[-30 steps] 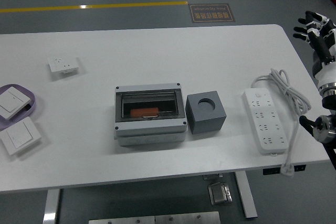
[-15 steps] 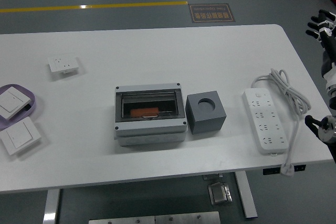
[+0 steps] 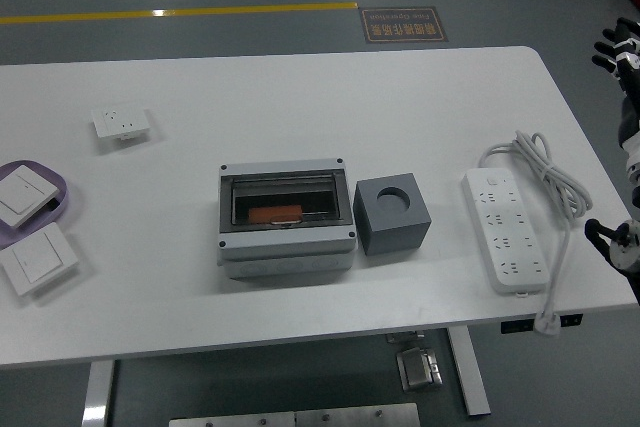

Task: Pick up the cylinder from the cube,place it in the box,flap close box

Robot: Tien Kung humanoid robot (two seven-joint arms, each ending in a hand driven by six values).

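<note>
**Ana:** Only the right robot hand (image 3: 622, 47) had moved; compared with a second earlier it had drawn back past the right edge of the worktop (image 3: 300, 97), away from the box (image 3: 287, 217). Nothing on the surface had shifted.

**Ben:** Was it holding anything?

**Ana:** No. Its fingers looked spread and empty, though it was half cut off by the frame. The left one wasn't in view.

**Ben:** And the cylinder?

**Ana:** An orange piece (image 3: 275, 214) lay inside the box, behind the clear flap (image 3: 285, 201), which looked down. The grey cube (image 3: 392, 213), just right of the box, showed an empty round hole.

**Ben:** So what could have gone wrong?

**Ana:** I judged the flap might not have been fully latched; a loose lid could spring up. A returning arm might also have snagged the power strip (image 3: 505, 230) and its cable (image 3: 548, 169), lying right of the cube.
</note>
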